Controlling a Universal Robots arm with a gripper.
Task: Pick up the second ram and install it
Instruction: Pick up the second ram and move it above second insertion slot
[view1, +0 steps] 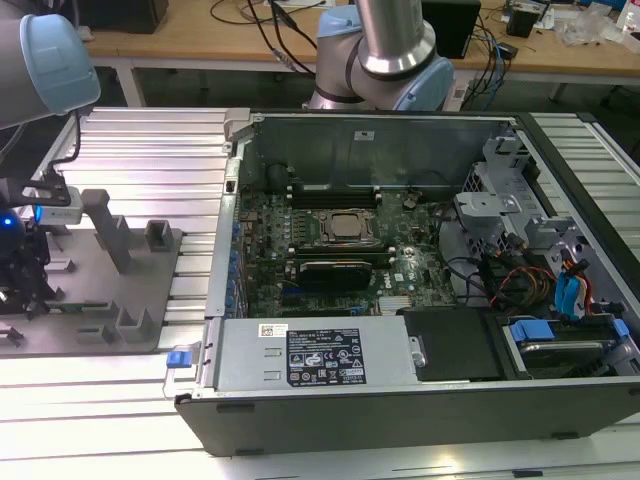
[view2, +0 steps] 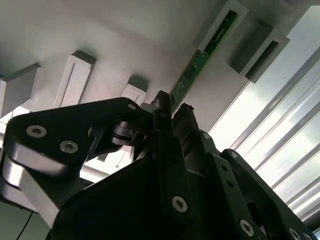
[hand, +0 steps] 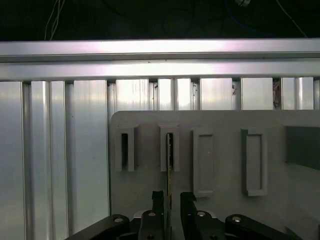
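Clearance beside the second ram (hand: 170, 160) appears slim: the end effector (hand: 171, 200) is only slightly open, straddling it. Thin green board stands edge-on in a slot near the grey fixture (hand: 140, 185) corner.

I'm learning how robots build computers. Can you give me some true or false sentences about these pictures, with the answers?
1. The second ram stands on edge in a slot of the grey fixture. True.
2. The gripper is reaching inside the computer case. False: it is at the grey fixture, to the exterior view's left of the case.
3. The gripper's fingers stand one on each side of the ram. True.
4. The computer case is closed up. False: it is open, and its green board shows inside.
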